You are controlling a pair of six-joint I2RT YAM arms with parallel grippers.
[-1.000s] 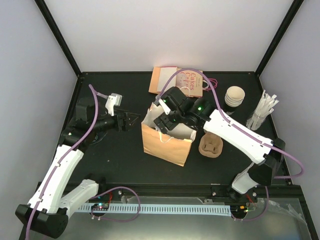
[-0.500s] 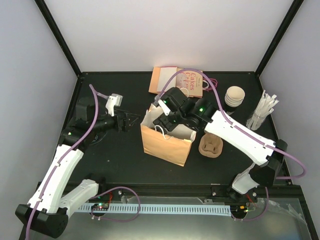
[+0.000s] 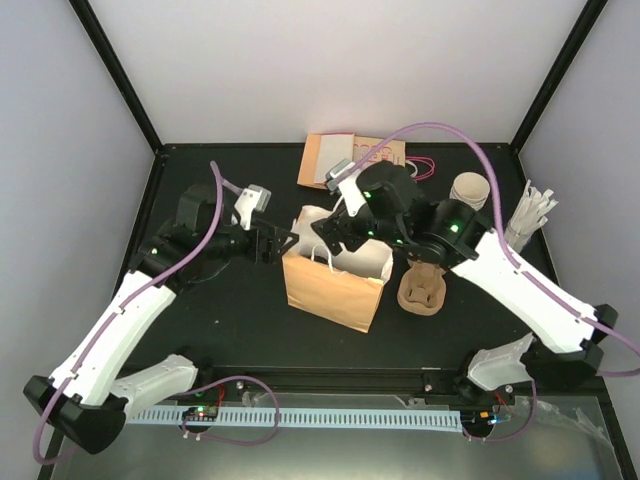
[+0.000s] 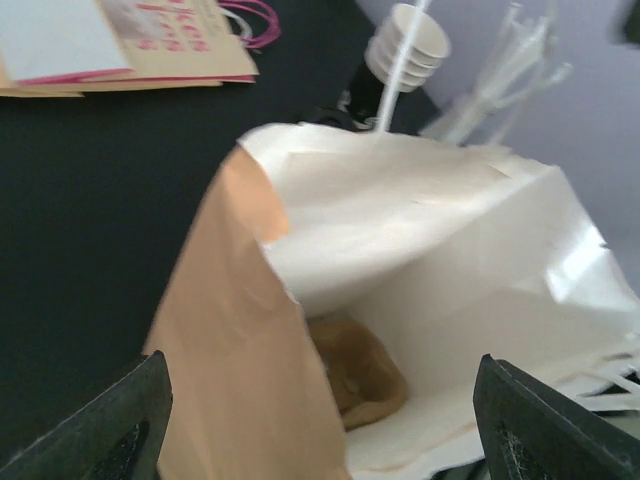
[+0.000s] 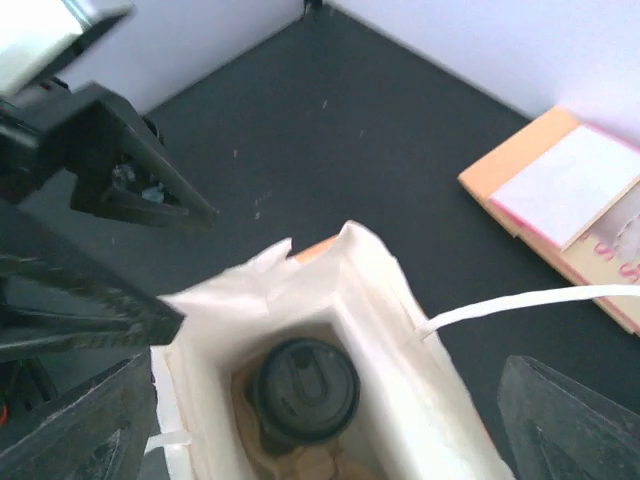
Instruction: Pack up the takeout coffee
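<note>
Two open claws meet at one bag. The left gripper (image 3: 276, 243) sits at the left rim of the brown paper bag with white lining (image 3: 330, 292), jaws spread wide around nothing. The small black paper takeout cup with round black plastic lid (image 5: 303, 388) stands upright inside the bag. The right gripper (image 3: 330, 235) hangs directly above it, wide open and empty, and is the nearer arm.

Centre: one upright brown paper bag (image 3: 335, 290) containing one black lidded cup (image 5: 303, 388). Two pulp carriers: inner carrier (image 4: 358, 378), within the bag; outer carrier (image 3: 422, 290), right of it. Upper right: one cup stack (image 3: 470, 190), one straw bundle (image 3: 528, 215). Upper centre: flat bags (image 3: 350, 165), count unclear.
</note>
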